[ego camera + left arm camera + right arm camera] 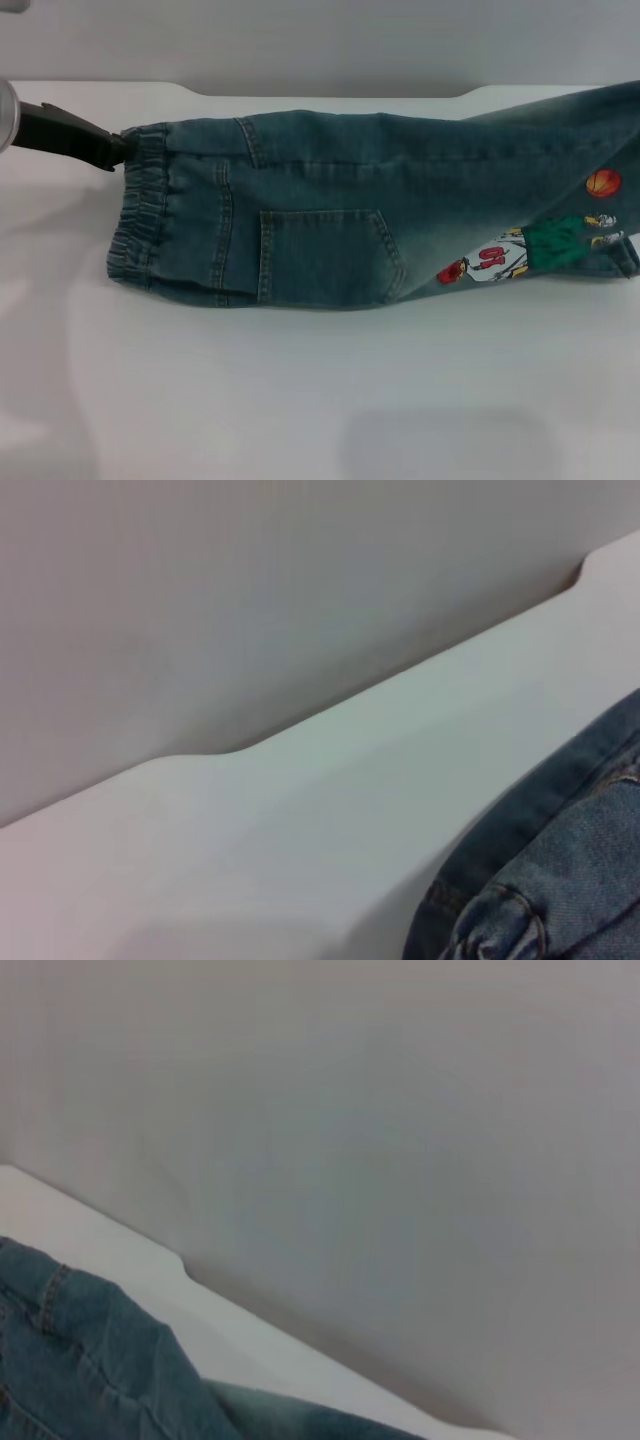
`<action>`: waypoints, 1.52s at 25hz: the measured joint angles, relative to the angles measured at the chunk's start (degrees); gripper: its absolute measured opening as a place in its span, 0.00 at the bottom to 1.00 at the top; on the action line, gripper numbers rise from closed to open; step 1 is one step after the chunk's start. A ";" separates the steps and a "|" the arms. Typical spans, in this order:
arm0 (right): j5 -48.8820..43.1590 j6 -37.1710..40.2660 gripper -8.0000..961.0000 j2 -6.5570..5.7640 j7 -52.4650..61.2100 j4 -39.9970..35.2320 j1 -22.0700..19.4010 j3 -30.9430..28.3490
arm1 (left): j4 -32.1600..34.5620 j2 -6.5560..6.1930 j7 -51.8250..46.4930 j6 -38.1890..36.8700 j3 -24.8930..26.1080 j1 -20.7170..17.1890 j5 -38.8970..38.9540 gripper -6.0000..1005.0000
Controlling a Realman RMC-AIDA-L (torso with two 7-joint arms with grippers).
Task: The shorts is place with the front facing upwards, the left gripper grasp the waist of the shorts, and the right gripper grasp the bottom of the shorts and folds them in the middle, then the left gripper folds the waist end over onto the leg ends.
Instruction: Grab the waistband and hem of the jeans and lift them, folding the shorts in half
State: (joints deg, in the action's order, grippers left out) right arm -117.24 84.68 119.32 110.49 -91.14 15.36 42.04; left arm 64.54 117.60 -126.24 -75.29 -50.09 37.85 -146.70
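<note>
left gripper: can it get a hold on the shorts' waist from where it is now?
Probably yes. In the head view the left gripper sits right at the far corner of the waist of the shorts, with nothing between them. It appears to have closed on the fabric.

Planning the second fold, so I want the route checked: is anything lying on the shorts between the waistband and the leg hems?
Nothing visible. The left pincer is at the elastic waistband; the denim shorts lie bare across to the printed leg hems, which run off the head view's right edge.
</note>
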 joint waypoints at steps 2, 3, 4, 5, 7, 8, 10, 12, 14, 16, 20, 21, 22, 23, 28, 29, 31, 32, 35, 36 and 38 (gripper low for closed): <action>1.42 -0.82 0.01 0.03 -0.79 0.42 -0.37 0.22 | 0.22 0.02 0.23 0.25 0.00 -0.64 1.08 0.04; 2.10 -1.16 0.01 0.04 -1.18 0.65 -0.51 0.27 | 0.22 0.02 0.23 0.25 0.00 -0.64 1.08 0.04; 2.67 -1.47 0.01 0.05 -1.58 0.82 -0.63 0.28 | 0.27 0.02 0.31 0.41 0.00 -1.01 1.62 0.04; 3.31 -1.89 0.01 0.05 -2.09 1.00 -0.78 0.32 | 0.37 0.02 0.35 1.17 -0.03 -1.68 2.61 0.04; 4.02 -2.67 0.01 0.05 -2.83 1.28 -0.98 0.38 | 0.55 0.03 0.38 1.94 -0.16 -2.25 3.37 0.04; 4.30 -3.11 0.01 0.05 -3.15 1.50 -1.05 0.40 | 0.55 0.03 0.38 1.94 -0.16 -2.25 3.37 0.04; 5.27 -4.24 0.01 0.04 -4.22 2.33 -1.15 0.42 | 0.55 0.03 0.38 1.94 -0.16 -2.25 3.37 0.04; 7.14 -5.44 0.01 -0.01 -5.72 3.52 -1.52 0.42 | 0.61 0.17 1.38 6.50 -0.97 -4.71 8.66 0.04; 9.07 -6.43 0.01 -0.11 -7.18 4.36 -1.90 0.40 | 0.47 0.17 1.74 6.85 -1.04 -4.92 9.63 0.04; 10.36 -7.07 0.01 -0.14 -8.10 4.73 -2.26 0.39 | 0.43 0.17 2.06 7.20 -1.15 -5.18 10.61 0.04; 10.72 -7.09 0.01 -0.15 -8.28 4.79 -2.85 0.43 | 0.43 0.17 2.13 7.24 -1.24 -5.24 10.98 0.04; 10.66 -6.92 0.01 -0.14 -8.28 4.81 -3.15 0.47 | 0.42 0.15 2.14 7.15 -1.26 -5.21 10.98 0.04; 10.55 -6.80 0.01 -0.13 -8.28 4.84 -3.47 0.54 | 0.41 0.13 2.14 7.11 -1.28 -5.17 10.99 0.04; 10.50 -6.75 0.01 -0.08 -8.27 4.84 -3.82 0.69 | 0.39 0.12 2.14 7.06 -1.30 -5.12 10.99 0.04; 10.39 -6.87 0.01 -0.01 -8.13 5.79 -5.13 0.83 | 0.31 0.04 2.14 7.33 -1.61 -4.83 10.94 0.04; 10.38 -6.96 0.01 -0.02 -8.14 6.26 -5.23 0.71 | 0.25 0.03 2.14 7.48 -2.01 -4.78 10.93 0.04; 10.34 -7.16 0.01 -0.11 -8.19 7.25 -5.34 0.54 | 0.09 0.03 2.14 7.97 -2.54 -4.74 10.92 0.04; 10.31 -7.26 0.01 -0.13 -8.24 7.57 -5.36 0.52 | -0.01 0.03 2.14 8.24 -2.71 -4.73 10.92 0.04; 10.00 -8.36 0.01 -0.19 -8.26 8.40 -5.42 0.79 | -0.45 0.11 2.14 9.09 -2.83 -4.65 10.93 0.04; 9.82 -8.66 0.01 -0.21 -8.26 8.56 -5.42 0.89 | -0.68 0.12 2.14 9.28 -2.87 -4.55 10.94 0.04; 9.07 -9.17 0.01 -0.23 -8.25 8.82 -5.29 1.14 | -1.09 0.13 2.14 9.62 -3.01 -4.34 10.95 0.04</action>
State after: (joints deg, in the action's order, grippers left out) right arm -108.18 75.51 119.09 102.23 -82.32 10.07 43.18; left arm 63.45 117.73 -124.10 -65.67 -53.10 33.51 -135.76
